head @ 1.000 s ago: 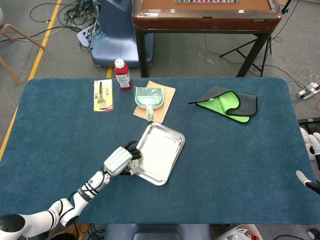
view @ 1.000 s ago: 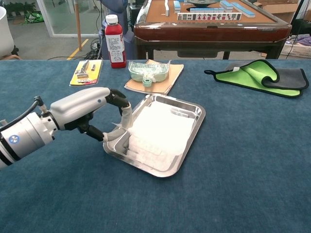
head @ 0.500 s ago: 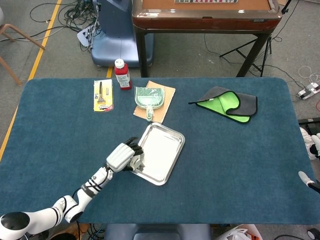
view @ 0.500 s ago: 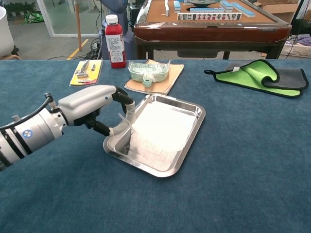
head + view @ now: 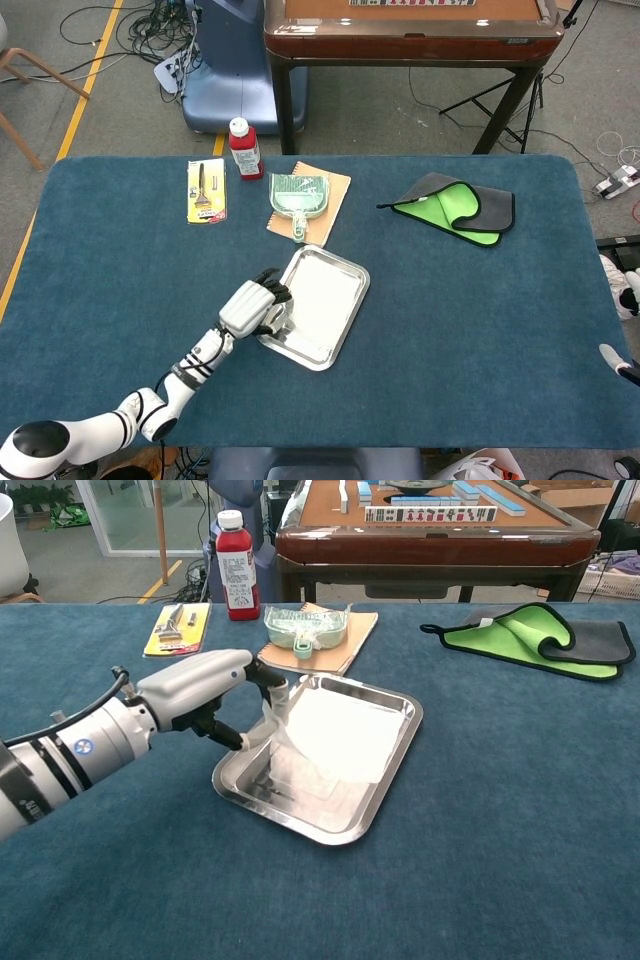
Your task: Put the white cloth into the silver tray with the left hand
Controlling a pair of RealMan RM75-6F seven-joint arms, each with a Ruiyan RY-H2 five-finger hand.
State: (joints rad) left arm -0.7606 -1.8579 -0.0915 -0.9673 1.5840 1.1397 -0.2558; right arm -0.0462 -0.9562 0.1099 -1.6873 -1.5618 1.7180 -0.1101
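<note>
**Cloth in the tray, left hand gripping its edge**

The white cloth [image 5: 335, 738] lies crumpled inside the silver tray [image 5: 392, 780], near the tabletop's [image 5: 480, 880] middle. The left hand [image 5: 205, 680] pinches the cloth's near-left edge in its fingers [image 5: 272, 685], now further in than a second ago. Blue carpet covers the tabletop; a wooden table [image 5: 430, 540] stands behind. The right hand [image 5: 622, 365] barely shows; its fingers cannot be told.

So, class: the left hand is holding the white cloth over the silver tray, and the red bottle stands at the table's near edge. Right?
Not quite. The red bottle stands at the table's far edge, beside the yellow tool pack, as the head view shows. The rest holds: the left hand holds the white cloth over the silver tray.
</note>
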